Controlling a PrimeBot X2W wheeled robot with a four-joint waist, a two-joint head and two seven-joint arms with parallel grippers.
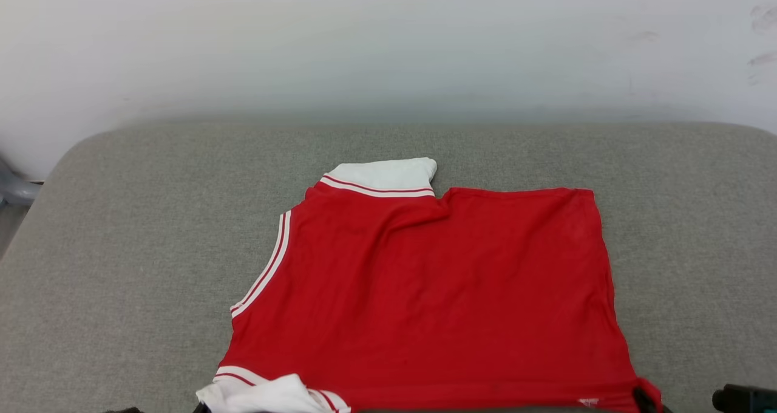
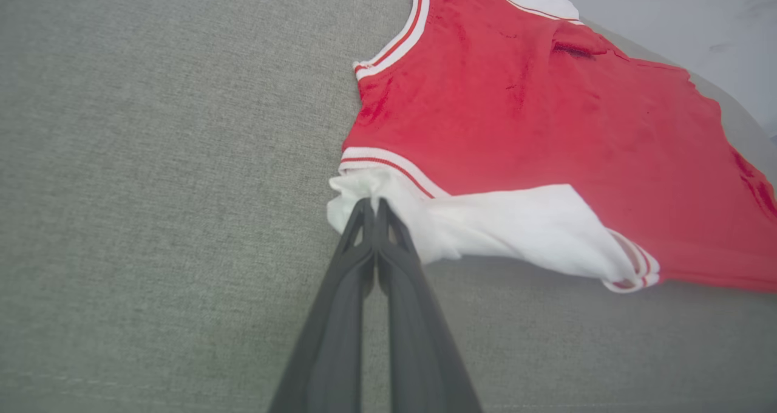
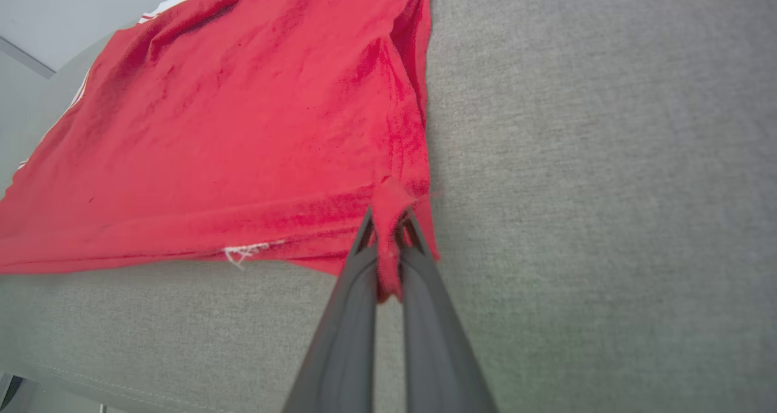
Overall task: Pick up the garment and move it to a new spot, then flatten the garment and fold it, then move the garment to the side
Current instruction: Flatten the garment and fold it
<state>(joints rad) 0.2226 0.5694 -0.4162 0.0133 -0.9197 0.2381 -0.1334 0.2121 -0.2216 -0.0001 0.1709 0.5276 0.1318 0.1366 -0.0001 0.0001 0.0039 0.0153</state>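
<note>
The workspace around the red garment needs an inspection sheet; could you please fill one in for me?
Surface: grey fabric cushion, flat, with rounded far corners.
Job's things: garment lies spread out, red body up; far white sleeve lies flat, near white sleeve is bunched at the near left corner.
Clutter: nothing seen.
Tools: left tool shut on the near white sleeve; right tool shut on the garment's near red hem corner.
Cables: nothing seen.
Surroundings: pale wall behind, faint scuff marks at its right; grey object at the left edge, unidentifiable.
</note>
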